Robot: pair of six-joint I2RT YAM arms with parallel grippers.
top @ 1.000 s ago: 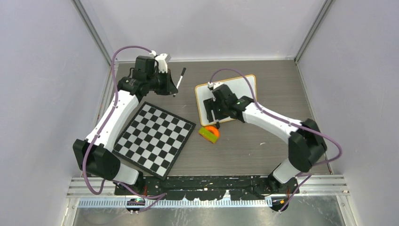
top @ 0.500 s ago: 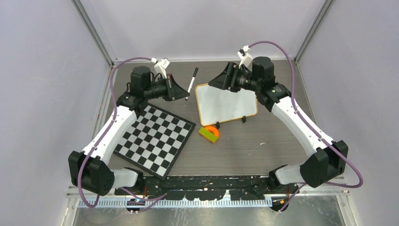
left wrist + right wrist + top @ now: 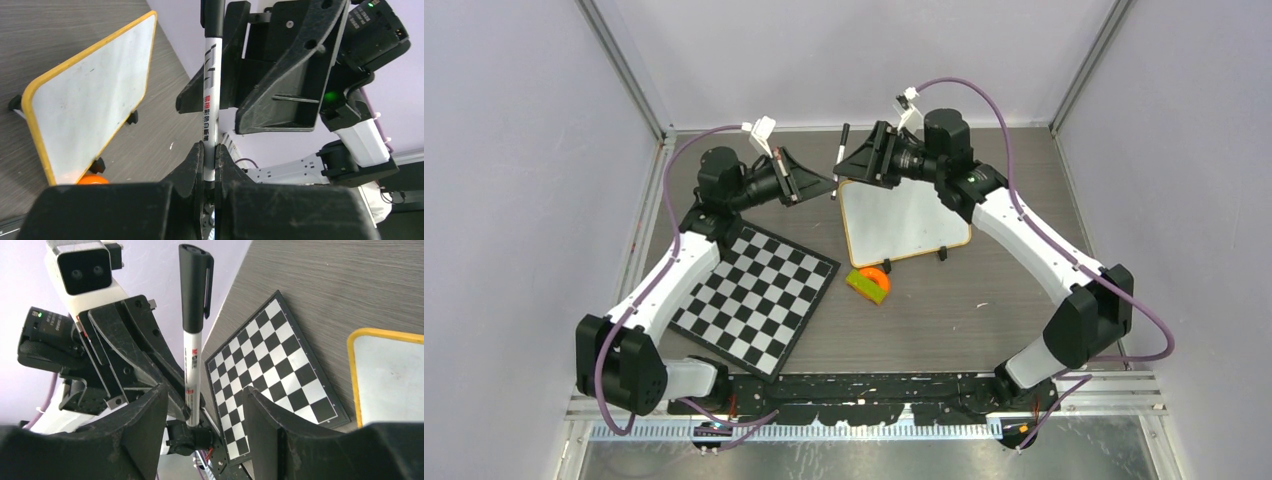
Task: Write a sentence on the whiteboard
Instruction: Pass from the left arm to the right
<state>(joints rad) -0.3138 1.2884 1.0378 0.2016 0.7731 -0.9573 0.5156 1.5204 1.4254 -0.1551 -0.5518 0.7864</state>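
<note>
Right end effector [image 3: 202, 396] swung from whiteboard [image 3: 904, 215] to marker [image 3: 210, 105], spread around it; left end effector [image 3: 209, 156] pinches marker.

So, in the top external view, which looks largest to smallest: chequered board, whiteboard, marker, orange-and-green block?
1. chequered board
2. whiteboard
3. orange-and-green block and marker: unsure. The marker is longer but thinner, raised nearer the camera, and partly hidden.

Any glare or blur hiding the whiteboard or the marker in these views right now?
Top external: whiteboard evenly lit, no glare. Left wrist: marker print crisp, whiteboard not washed out. Right wrist: marker sharp, right gripper's fingers dark in the foreground.
</note>
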